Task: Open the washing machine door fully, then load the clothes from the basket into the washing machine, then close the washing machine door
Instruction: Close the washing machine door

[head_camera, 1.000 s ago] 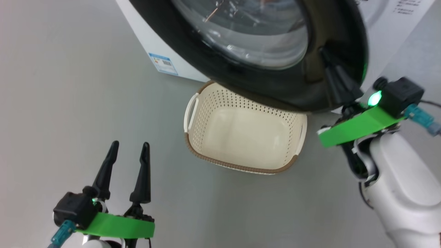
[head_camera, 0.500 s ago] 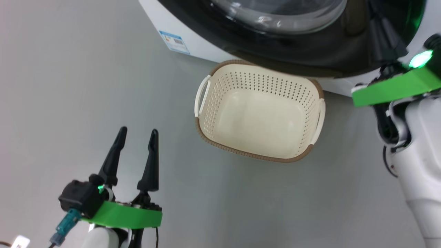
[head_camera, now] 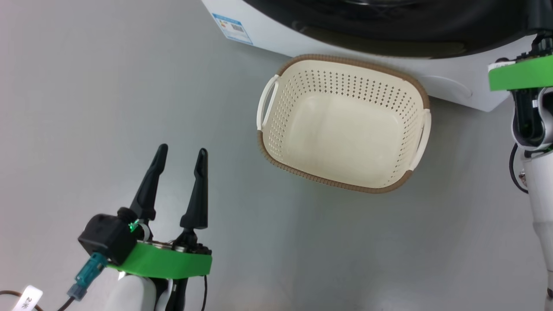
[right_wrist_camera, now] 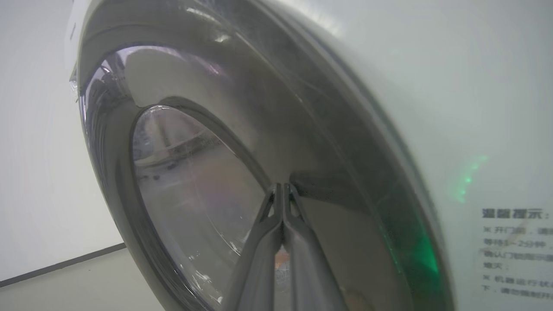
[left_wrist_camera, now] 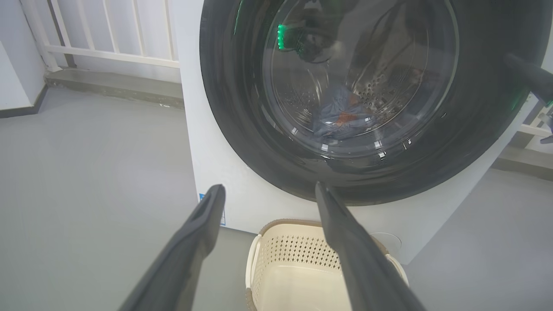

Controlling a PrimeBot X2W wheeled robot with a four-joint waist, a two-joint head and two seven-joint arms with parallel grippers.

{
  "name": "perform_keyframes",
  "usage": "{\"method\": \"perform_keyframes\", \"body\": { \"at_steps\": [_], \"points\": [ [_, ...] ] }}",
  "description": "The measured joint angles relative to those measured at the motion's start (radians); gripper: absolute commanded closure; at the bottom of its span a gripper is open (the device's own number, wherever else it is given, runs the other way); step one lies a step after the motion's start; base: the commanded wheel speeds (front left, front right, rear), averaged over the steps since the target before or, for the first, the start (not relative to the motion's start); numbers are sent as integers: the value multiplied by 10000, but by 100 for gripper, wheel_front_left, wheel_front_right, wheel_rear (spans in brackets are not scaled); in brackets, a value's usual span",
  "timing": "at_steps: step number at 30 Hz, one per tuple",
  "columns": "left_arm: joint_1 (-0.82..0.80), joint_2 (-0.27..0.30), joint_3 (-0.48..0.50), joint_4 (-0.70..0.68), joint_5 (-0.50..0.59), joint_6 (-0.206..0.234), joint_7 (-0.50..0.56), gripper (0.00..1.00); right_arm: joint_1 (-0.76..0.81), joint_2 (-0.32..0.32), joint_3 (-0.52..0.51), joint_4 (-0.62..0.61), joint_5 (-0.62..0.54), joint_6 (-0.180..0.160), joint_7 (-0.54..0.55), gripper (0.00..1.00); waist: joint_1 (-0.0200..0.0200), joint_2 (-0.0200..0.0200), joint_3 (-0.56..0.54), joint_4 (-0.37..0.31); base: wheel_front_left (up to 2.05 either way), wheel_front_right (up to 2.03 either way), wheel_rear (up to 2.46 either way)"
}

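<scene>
The washing machine [left_wrist_camera: 224, 190] stands white and boxy. The washing machine door [left_wrist_camera: 242, 125], with its black rim, lies against the machine's front. Through its glass the clothes [left_wrist_camera: 339, 119], blue with an orange patch, lie in the drum. My right gripper [right_wrist_camera: 283, 186] is shut on nothing, its tips pressed on the door's black rim [right_wrist_camera: 328, 172] beside a recess; its green wrist bracket [head_camera: 518, 73] shows at the head view's right edge. My left gripper [head_camera: 181, 153] hangs open above the floor, left of the basket [head_camera: 337, 183], which is empty.
Grey floor [head_camera: 108, 86] spreads all around the basket and to the machine's left. A white railing [left_wrist_camera: 108, 52] and a low sill run behind the machine. A small blue-white label [head_camera: 233, 28] sits low on the washer's front.
The door has swung in from over the basket to the machine's front, my shut right gripper moving with it. The head camera has shifted too. My left gripper stays open.
</scene>
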Motion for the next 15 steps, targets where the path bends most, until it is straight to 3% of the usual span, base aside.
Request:
{"method": "perform_keyframes", "body": {
  "at_steps": [15],
  "points": [
    [-238,-19,-6,265,0,0,0,0,-80,199,-61,115,-157,-29,19,100,1,0,-66,-57,0,0,0]
  ]
}}
